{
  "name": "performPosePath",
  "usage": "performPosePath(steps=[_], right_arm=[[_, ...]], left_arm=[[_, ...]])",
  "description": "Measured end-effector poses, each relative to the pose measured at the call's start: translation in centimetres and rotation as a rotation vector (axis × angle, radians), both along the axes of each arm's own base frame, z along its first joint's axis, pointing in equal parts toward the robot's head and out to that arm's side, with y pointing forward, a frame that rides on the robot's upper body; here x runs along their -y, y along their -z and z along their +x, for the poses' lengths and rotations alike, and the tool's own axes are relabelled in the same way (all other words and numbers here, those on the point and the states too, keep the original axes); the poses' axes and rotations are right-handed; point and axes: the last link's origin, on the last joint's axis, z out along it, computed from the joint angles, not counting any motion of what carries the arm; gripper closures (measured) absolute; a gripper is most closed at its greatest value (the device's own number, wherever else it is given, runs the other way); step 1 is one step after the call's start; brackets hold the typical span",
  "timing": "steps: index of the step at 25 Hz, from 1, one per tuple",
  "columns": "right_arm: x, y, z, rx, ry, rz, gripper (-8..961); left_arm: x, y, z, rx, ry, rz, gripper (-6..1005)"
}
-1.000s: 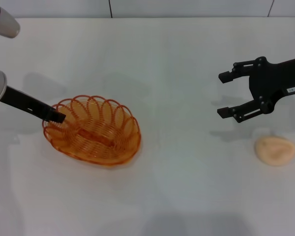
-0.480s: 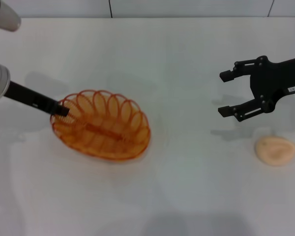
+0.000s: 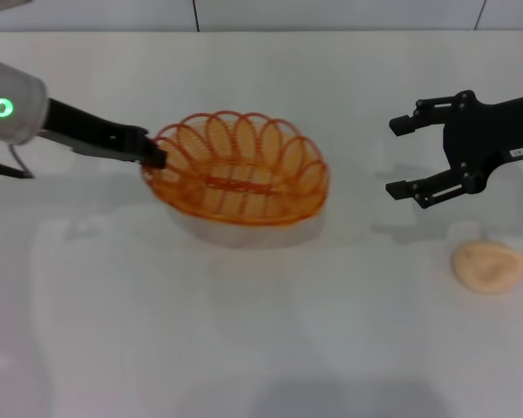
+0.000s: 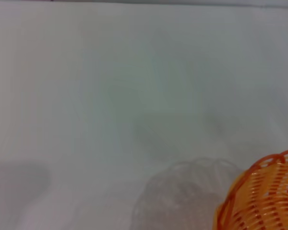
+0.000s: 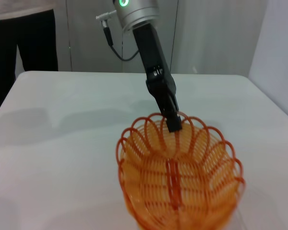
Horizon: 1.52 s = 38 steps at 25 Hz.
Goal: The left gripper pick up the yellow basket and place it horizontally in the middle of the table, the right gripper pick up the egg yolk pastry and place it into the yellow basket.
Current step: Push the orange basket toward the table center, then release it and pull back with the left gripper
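The yellow basket (image 3: 237, 178), an oval orange wire basket with a looped rim, hangs a little above the white table (image 3: 261, 348), left of the middle, its shadow below it. My left gripper (image 3: 155, 158) is shut on the basket's left rim and carries it; it also shows in the right wrist view (image 5: 173, 123), gripping the far rim of the basket (image 5: 180, 179). A part of the basket (image 4: 264, 196) shows in the left wrist view. My right gripper (image 3: 406, 157) is open and empty, hovering above and left of the egg yolk pastry (image 3: 487, 266), which lies on the table at the right.
The table's far edge meets a grey wall at the top of the head view. A dark-clothed person (image 5: 24, 38) stands beyond the table in the right wrist view.
My left gripper has lifted the basket and carried it up and to the right, toward the middle of the table, turning it more level. The right gripper and the pastry have stayed put.
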Motion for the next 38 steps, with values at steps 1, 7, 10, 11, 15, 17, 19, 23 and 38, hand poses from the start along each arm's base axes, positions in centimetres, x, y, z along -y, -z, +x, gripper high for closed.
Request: performPosePath(steps=[1, 7, 10, 11, 15, 17, 19, 23, 38], right_arm=[[-0.1, 0.0, 0.0, 0.002, -0.006, 0.006, 83], [-0.2, 0.1, 0.1, 0.008, -0.027, 0.032, 84], [-0.2, 0.0, 0.2, 0.01, -0.034, 0.03, 83], [-0.2, 0.0, 0.2, 0.012, -0.034, 0.029, 83], [0.0, -0.3, 0.2, 0.021, -0.043, 0.016, 84], [0.1, -0.5, 0.2, 0.025, -0.044, 0.014, 83], [0.1, -0.7, 0.3, 0.029, -0.046, 0.011, 83], [0.1, -1.1, 0.4, 0.034, -0.045, 0.013, 83], [-0.3, -1.6, 0.5, 0.048, -0.049, 0.034, 84]], left_arm=[[-0.1, 0.3, 0.2, 0.009, -0.013, -0.001, 921], [-0.3, 3.5, 1.4, 0.054, -0.065, -0.06, 919], [-0.4, 4.6, 1.9, 0.063, -0.074, -0.074, 916], [-0.5, 4.9, 2.1, 0.065, -0.076, -0.076, 916], [-0.6, 5.8, 2.7, 0.063, -0.07, -0.072, 912], [-0.7, 6.1, 2.8, 0.046, -0.073, -0.065, 911], [-0.8, 6.4, 2.9, 0.026, -0.081, -0.059, 909], [-0.8, 7.4, 3.1, -0.024, -0.075, -0.056, 906], [-0.5, 8.5, 4.4, -0.008, -0.069, -0.072, 894]])
